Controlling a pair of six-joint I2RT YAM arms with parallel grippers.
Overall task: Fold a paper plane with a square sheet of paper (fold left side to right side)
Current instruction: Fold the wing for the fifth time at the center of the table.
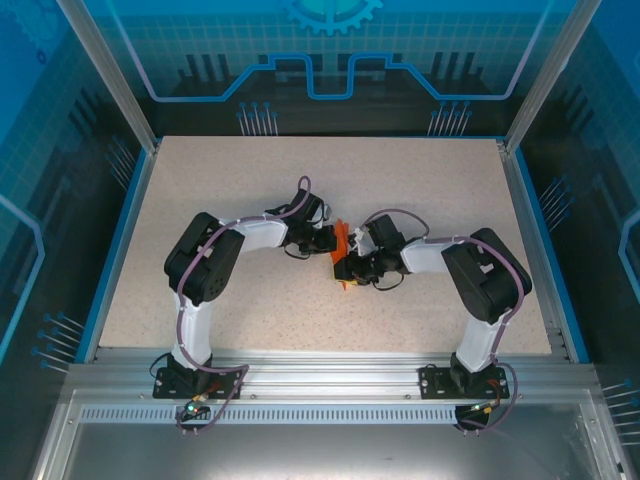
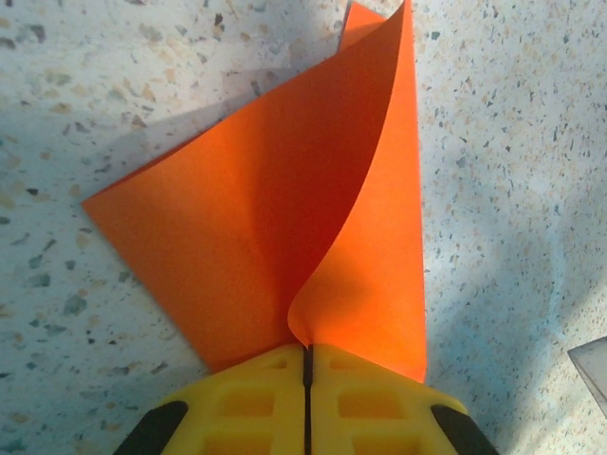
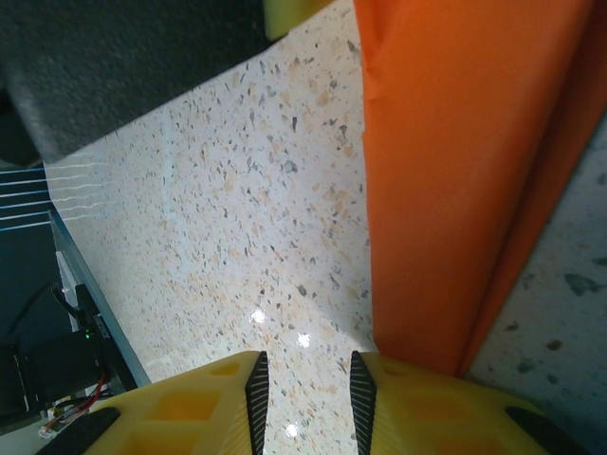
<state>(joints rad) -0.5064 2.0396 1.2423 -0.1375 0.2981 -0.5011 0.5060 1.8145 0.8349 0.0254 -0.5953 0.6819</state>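
Between clenched left jaws, a curled orange-red sheet (image 2: 275, 209) over speckled tabletop (image 2: 517, 190); right jaws apart.

A: What are the two yellow bits at the bottom middle of the frame?
B: The fingers (image 2: 247, 403) of the left gripper (image 2: 307, 353). They are pressed tight together, with just a thin dark line between them.
A: Are they holding something?
B: Yes, the bottom corner of the sheet of paper (image 2: 237, 218). It is bright orange.
A: Is it flat?
B: No, it is bent over. One side curls up to a sharp tip at the top right. The other side spreads out to a corner at the middle left.
A: What is under it?
B: The table (image 2: 66, 85) — pale, with little dark specks. There is a grey corner (image 2: 593, 365) low at the right edge. I cannot tell what it is.
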